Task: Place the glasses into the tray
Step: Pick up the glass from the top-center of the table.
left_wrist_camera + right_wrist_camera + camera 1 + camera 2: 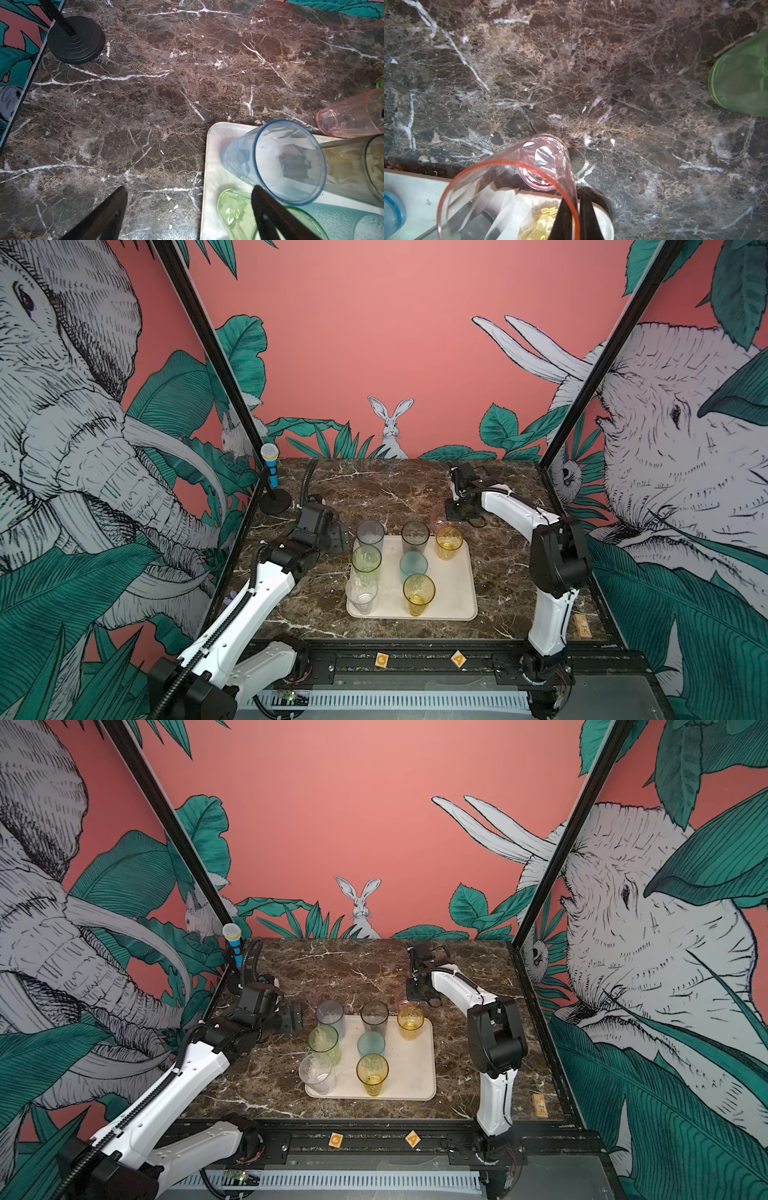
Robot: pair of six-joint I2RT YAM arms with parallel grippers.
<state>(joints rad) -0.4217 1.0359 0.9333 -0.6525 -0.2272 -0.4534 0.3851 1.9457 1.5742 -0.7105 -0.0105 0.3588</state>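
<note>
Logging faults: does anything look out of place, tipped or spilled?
Nothing tipped or spilled. Two glasses are off the tray: the pink glass beside its rim, pinched by the right gripper, and a green glass farther out on the marble.

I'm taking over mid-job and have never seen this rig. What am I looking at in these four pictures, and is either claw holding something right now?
Two robot arms stand at a marble table. Two pictures look down from overhead, nearly alike; the other two come from a camera on each arm's wrist. A cream tray carries seven glasses. The pink glass is just beyond its far edge; the right gripper is shut on its rim. The left gripper is open and empty beside the tray. One more green glass sits on the table, and a toy microphone stands in the far corner.
</note>
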